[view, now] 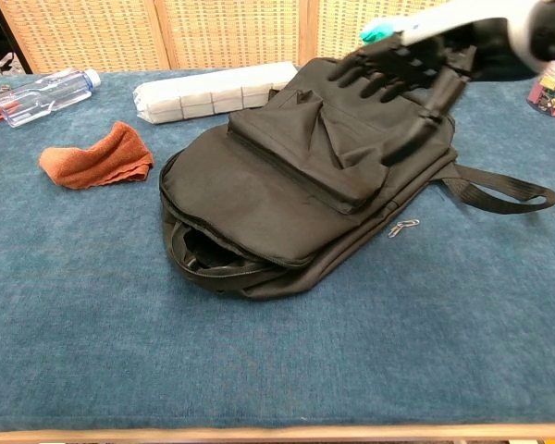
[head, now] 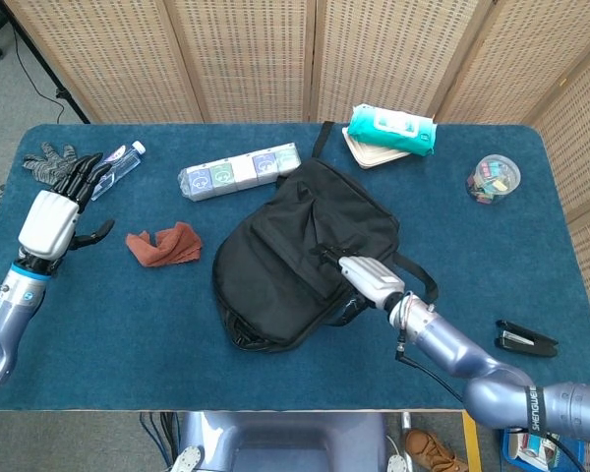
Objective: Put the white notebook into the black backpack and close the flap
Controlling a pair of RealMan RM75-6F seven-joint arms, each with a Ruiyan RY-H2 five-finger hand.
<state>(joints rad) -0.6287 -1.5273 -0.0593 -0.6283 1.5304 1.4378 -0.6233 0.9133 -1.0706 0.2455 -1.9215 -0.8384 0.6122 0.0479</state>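
Backpack (head: 305, 251) is lying mid-surface, flap folded down over it, notebook hidden from view. Right hand (view: 416, 69) is hovering over it, fingers (view: 375, 60) spread apart and empty. Left hand (head: 51, 216) is hanging at the far left, fingers apart.

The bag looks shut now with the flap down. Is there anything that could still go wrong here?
Possibly. The flap of the black backpack lies down, but the zipper mouth at its near end gapes, so the contents might slip out if the bag is lifted. The right hand hovers with fingers spread just above the bag and could snag the strap while pulling away.
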